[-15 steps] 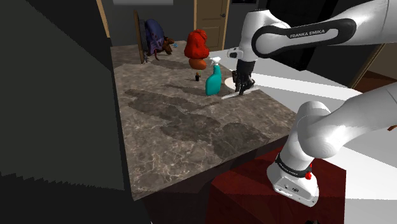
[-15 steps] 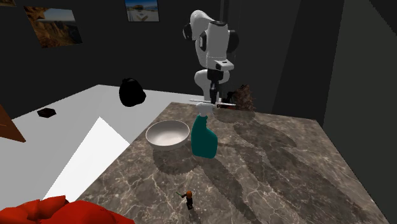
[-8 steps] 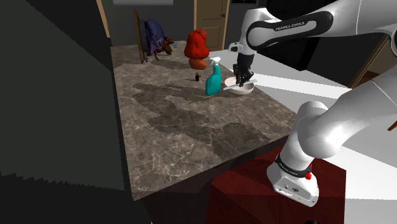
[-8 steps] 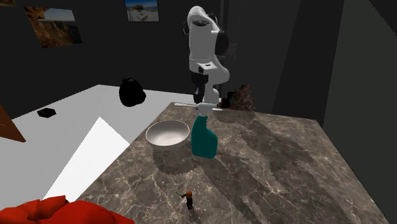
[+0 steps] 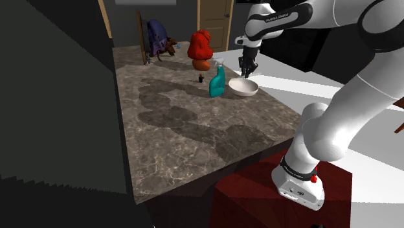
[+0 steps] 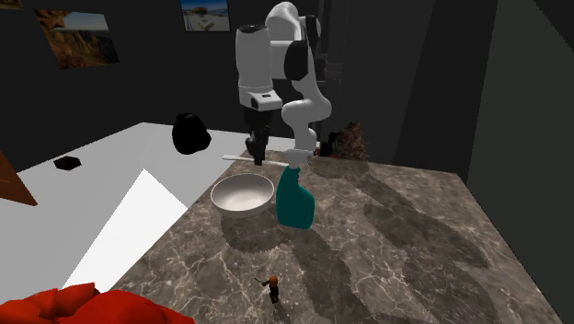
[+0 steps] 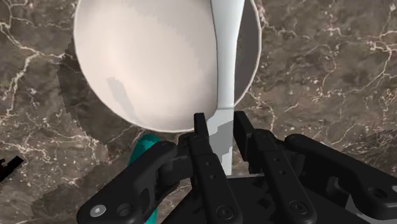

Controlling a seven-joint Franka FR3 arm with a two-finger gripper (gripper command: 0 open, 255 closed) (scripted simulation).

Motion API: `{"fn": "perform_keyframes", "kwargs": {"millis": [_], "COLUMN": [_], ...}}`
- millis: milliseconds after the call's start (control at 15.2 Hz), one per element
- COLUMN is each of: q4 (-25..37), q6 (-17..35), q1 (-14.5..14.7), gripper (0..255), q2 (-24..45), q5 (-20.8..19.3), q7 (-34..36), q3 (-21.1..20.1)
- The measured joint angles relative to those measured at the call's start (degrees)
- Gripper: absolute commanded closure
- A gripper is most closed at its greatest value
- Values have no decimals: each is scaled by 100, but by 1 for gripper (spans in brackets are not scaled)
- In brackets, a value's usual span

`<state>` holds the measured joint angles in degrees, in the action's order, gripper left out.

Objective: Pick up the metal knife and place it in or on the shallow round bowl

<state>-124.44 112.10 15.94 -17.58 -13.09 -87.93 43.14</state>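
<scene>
A shallow round white bowl [image 5: 243, 87] [image 6: 243, 194] [image 7: 153, 57] sits on the dark marble table [image 5: 175, 123] near its edge. My black gripper [image 5: 246, 65] [image 6: 257, 156] [image 7: 220, 121] hangs just above the bowl, shut on a pale grey knife [image 6: 267, 160] [image 7: 226, 57]. The knife lies level, clasped near its middle between the fingers [image 7: 202, 137]. In the wrist view one part reaches out over the bowl's inside, close to the rim. It hangs above the bowl without touching it.
A teal spray bottle [image 5: 217, 81] [image 6: 295, 198] stands right beside the bowl. A tiny figurine [image 5: 201, 78] [image 6: 272, 288], a red lump [image 5: 201, 46] and a blue cloth [image 5: 157, 35] lie further along the table. A white surface [image 6: 101, 184] borders the table past the bowl.
The arm has swung the knife from beside the spray bottle to over the bowl, leftward in the second exterior view. The grip stayed shut.
</scene>
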Motion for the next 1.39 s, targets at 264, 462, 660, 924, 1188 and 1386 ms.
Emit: {"fn": "perform_keyframes", "kwargs": {"millis": [264, 462, 660, 924, 1188, 1386], "q4": [734, 749, 615, 422, 256, 141], "q6": [52, 248, 471, 776, 1077, 1225], "q1": [116, 121, 122, 112, 106, 97], "gripper": [255, 255, 255, 255, 255, 255], "q2": [928, 1206, 1332, 1500, 1713, 1764], "q5": [623, 830, 925, 1065, 1254, 1303], "q7": [-799, -1010, -1081, -1197, -1326, -1369], "q3": [593, 717, 757, 809, 840, 850]}}
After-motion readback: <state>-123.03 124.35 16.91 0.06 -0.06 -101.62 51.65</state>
